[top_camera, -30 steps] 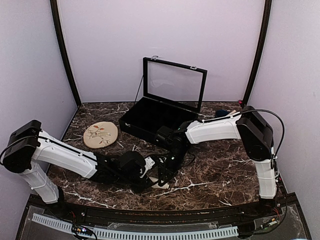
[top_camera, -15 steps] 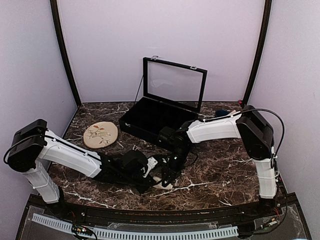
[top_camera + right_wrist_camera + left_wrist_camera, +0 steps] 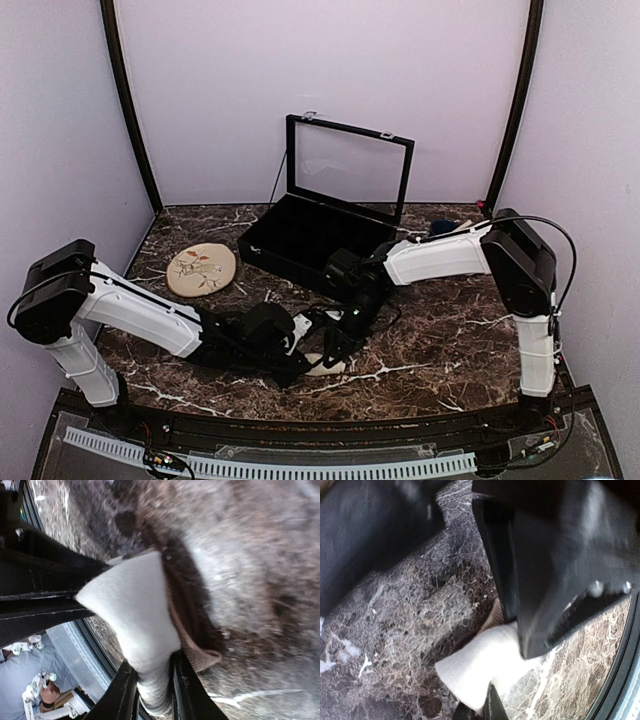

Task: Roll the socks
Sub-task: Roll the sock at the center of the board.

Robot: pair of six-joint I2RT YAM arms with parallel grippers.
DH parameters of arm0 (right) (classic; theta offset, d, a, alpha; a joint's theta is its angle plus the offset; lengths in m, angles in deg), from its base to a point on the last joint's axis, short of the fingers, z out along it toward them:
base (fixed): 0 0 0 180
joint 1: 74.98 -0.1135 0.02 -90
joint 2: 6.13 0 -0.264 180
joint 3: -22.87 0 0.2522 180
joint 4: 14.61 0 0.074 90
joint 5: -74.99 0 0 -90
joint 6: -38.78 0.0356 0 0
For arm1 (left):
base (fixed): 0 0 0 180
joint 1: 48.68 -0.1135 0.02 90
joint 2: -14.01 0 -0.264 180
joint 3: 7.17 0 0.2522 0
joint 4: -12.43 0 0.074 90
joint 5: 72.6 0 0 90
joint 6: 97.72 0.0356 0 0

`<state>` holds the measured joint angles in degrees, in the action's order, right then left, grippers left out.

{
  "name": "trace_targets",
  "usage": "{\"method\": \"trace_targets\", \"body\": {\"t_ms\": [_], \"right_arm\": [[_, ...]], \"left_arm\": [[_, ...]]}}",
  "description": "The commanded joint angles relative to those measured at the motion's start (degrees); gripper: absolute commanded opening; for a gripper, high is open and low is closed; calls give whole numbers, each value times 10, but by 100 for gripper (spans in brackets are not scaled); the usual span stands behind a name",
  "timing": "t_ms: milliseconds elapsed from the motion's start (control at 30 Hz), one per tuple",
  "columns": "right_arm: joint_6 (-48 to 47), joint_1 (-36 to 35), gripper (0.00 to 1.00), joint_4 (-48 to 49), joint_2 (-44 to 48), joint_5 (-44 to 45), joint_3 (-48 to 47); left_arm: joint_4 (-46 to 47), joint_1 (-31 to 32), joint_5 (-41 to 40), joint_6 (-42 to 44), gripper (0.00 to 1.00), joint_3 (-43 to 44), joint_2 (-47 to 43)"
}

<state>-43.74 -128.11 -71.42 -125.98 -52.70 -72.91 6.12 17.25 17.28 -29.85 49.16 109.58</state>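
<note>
the right claw (image 3: 152,662) is pinching a bunched fold of the cream sock (image 3: 130,610) between its two narrow black fingers, with the cloth filling the gap. the left claw (image 3: 525,645) is pressing its jaws together. it is seemingly nipping the sock's far corner, since the cloth is drawing out to a point toward it. so the sock is stretching between the two claws, low over the front middle of the desk (image 3: 260,555). whether part of it is resting on the stone, i am not managing to tell. only this one sock is showing clearly.

by my reckoning the rolling is only just getting going: the sock is being gripped and pulled out, and no coil is forming yet. the next move is calling for one claw to be anchoring its end while the other is turning the cloth over on itself, keeping it taut so the soft knit is not slumping.

the sock is showing a fine ribbed knit, cream in the body, with a dark brown band and a tan edge curling beside it. the desk is looking like hard, glossy brown marble with white veins. farther out, a round beige plate (image 3: 201,270) and an open black box (image 3: 300,235) are sitting well apart from the work.
</note>
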Motion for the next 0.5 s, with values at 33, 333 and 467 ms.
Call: {"method": "trace_targets", "body": {"t_ms": [33,333,467], "right_arm": [[21,20,22,60,30,24,25],[41,34,25,113,74,34,65],[44,35,25,132,94,46,77]], "left_arm": [[-69,8,14,-33,0,-35,5],[-72,4,15,-40,0,-43,-2],[-76,1,15,-44,0,-45,-4]]}}
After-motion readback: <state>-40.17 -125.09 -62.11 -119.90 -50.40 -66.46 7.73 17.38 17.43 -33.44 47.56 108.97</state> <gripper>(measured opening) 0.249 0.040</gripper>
